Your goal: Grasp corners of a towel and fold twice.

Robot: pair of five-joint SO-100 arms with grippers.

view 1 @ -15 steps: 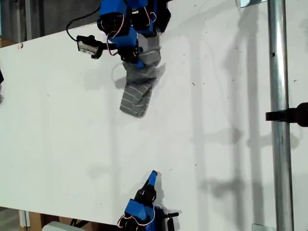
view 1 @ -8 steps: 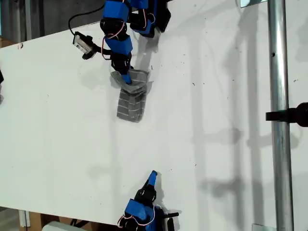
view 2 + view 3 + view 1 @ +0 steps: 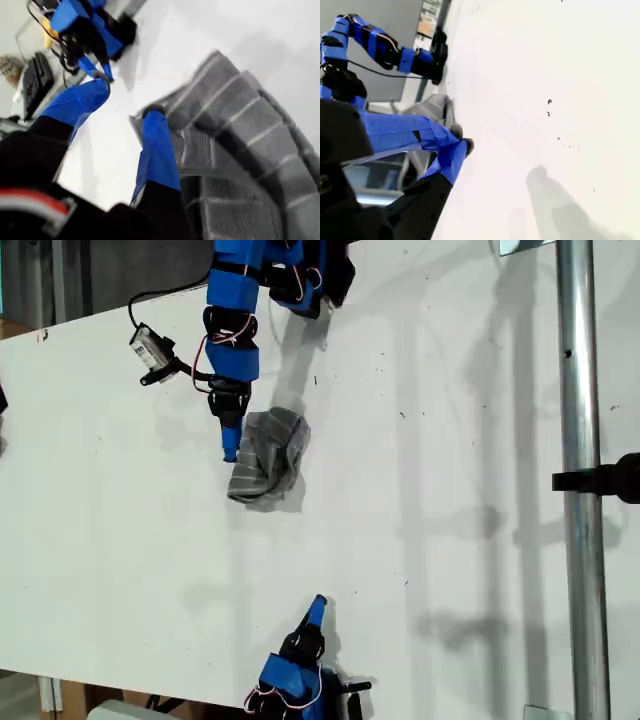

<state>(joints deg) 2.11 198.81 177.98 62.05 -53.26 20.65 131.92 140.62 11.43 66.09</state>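
The towel (image 3: pixel 266 460) lies in a crumpled heap on the white counter (image 3: pixel 420 540), toward the top of the exterior view and a little to the exterior view's left of centre. No clean fold can be made out; the cloth is bunched and doubled over itself, and none of its corners can be picked out with certainty.

My first hand (image 3: pixel 229 448) is set at the heap's edge on the exterior view's left. In the first wrist view its jaws stand apart, one blue finger (image 3: pixel 157 150) held above the striped fabric and the other (image 3: pixel 80 102) clear of it over bare counter, so nothing is seen to be gripped. My second hand (image 3: pixel 316 608) is parked near the bottom of the exterior view, well apart from the towel; in the second wrist view its tips (image 3: pixel 455 150) appear to meet on nothing.

The step in hand is judged to be re-taking hold of the cloth, with the task far from done. It would best be done by first spreading the heap: a single outer layer should be pinched, not the whole bundle, and drawn outward low across the counter until a true corner is exposed. The second hand should be brought in so that two neighbouring corners are carried together; otherwise the fold is likely to skew or bunch again.
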